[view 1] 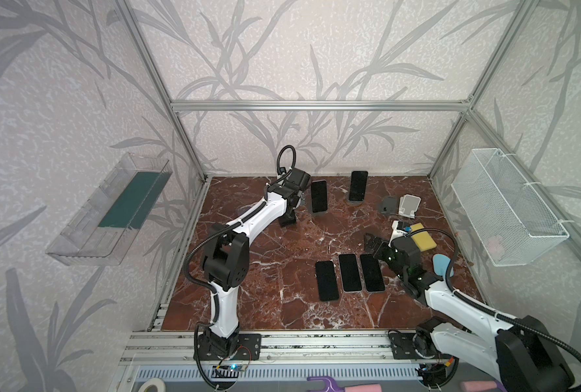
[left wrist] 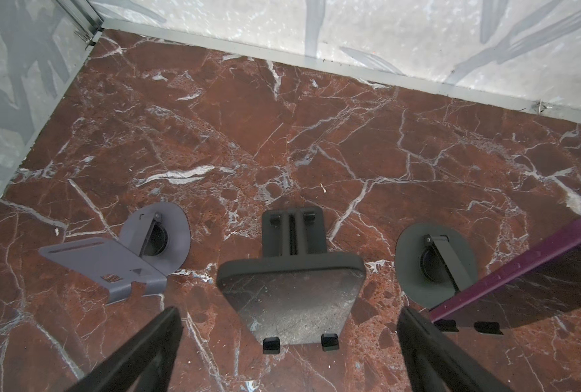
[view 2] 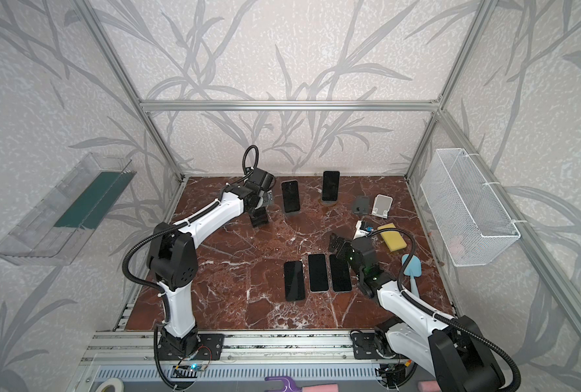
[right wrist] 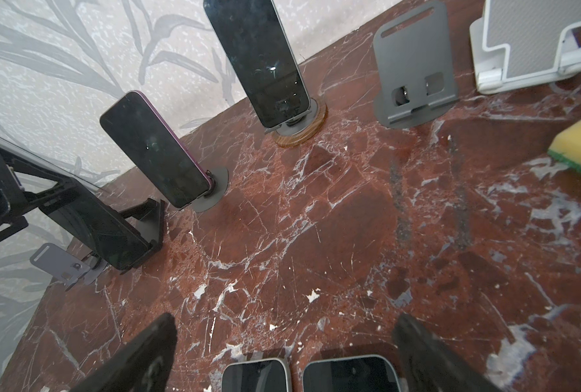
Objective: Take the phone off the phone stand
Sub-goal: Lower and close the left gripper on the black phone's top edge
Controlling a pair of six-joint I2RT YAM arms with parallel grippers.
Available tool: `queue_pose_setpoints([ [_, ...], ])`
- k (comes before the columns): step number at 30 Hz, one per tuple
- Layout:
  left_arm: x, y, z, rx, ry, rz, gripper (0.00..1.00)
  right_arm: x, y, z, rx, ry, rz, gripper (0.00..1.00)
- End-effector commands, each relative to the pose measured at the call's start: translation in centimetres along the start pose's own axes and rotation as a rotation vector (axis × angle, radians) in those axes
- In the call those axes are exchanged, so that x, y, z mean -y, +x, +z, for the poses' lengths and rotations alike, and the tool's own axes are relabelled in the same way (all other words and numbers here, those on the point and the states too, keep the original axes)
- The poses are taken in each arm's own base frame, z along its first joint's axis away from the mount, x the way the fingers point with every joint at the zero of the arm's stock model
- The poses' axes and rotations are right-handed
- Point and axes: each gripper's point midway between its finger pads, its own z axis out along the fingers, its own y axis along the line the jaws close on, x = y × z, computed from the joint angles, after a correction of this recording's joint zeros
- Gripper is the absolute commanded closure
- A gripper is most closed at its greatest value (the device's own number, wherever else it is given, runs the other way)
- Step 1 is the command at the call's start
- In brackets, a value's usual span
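One purple-edged phone (right wrist: 153,149) leans on its stand (right wrist: 219,186), long axis near-upright.

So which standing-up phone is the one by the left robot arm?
Find the back edge of the red marble table, where two phones stand propped up. It is the left phone in both top views. The right phone sits on a wood-ringed base; this one has a purple edge.
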Motion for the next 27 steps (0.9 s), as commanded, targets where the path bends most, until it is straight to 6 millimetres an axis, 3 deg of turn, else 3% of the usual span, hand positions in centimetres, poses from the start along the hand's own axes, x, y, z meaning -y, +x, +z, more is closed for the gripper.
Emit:
queue_pose_setpoints([
  [1,0.6,-0.7,0.2,0.015,0.012,0.016,0.01,-0.1,-0.1,0.2,0.005,-0.001,-0.009,0.01],
  [18,-0.2,1.1,2.0,0.045,-0.014,-0.016,0.04,-0.4,0.2,0.4,-0.015,-0.011,-0.002,0.01],
  [27,0.2,1.7,3.1,0.041,-0.017,-0.001,0.10,-0.4,0.2,0.4,-0.018,-0.010,-0.006,0.01],
])
